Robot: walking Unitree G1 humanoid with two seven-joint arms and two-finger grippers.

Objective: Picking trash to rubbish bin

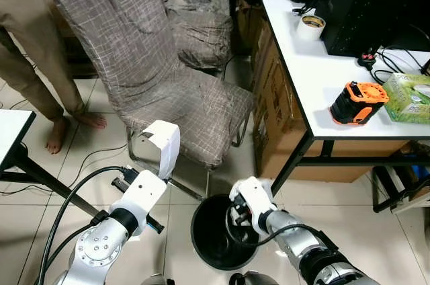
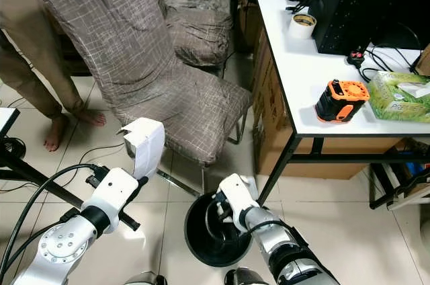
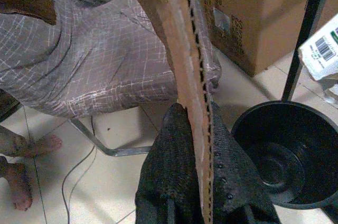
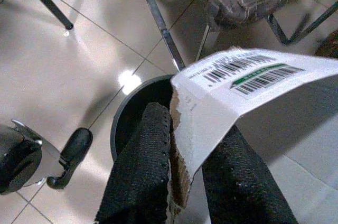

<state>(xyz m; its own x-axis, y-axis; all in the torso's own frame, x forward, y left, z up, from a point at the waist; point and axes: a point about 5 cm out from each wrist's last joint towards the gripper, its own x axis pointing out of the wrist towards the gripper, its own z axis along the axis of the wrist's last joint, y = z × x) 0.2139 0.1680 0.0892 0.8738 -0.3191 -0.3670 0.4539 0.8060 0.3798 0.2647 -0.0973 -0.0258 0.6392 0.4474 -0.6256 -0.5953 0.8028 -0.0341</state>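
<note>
Right gripper (image 1: 243, 216) pinches torn labelled card (image 4: 232, 84) at black bin (image 1: 205, 228) rim. Left gripper (image 1: 160, 176) clamps white cardboard piece (image 1: 163, 145), beside bin, not over it.
Risk: released there, left piece likely lands on floor tiles; right card may catch rim.
Beyond: covered chair (image 1: 168, 90) just behind bin, desk leg (image 1: 295, 157) near, person's feet (image 1: 57, 134) farther.

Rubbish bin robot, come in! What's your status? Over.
Left gripper shut on cardboard piece, beside the bin. Right gripper shut on labelled cardboard scrap, over black rubbish bin. Chair close behind; nothing blocking.
</note>
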